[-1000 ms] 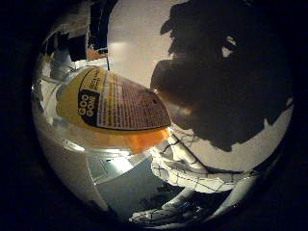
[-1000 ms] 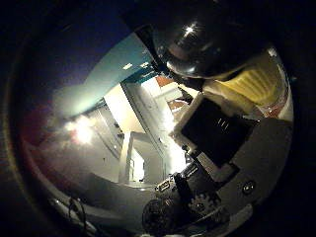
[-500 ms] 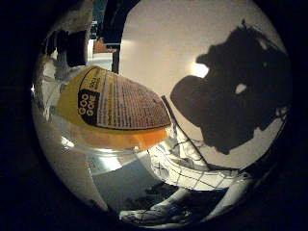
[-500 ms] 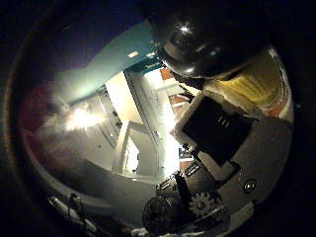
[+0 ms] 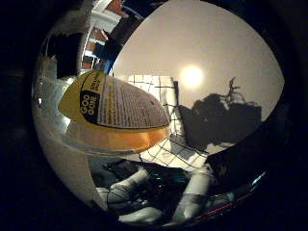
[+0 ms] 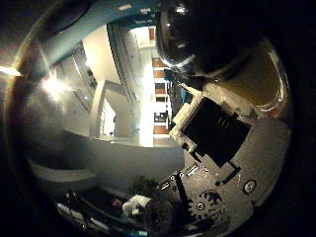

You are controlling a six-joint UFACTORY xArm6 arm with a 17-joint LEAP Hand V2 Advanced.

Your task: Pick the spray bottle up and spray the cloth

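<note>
Now our hand curls its fingers round the spray bottle, keeping it above the checked cloth for spraying.

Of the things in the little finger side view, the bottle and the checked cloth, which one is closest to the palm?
The spray bottle: its yellow label fills much of the view, while the white checked cloth lies behind it on the table.

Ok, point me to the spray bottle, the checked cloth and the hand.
spray bottle (image 5: 115, 103): little finger side palm view, on its yellow label.
checked cloth (image 5: 166, 94): little finger side palm view, on its grid pattern.
hand (image 6: 212, 131): thumb side palm view, on a black finger part.
</note>
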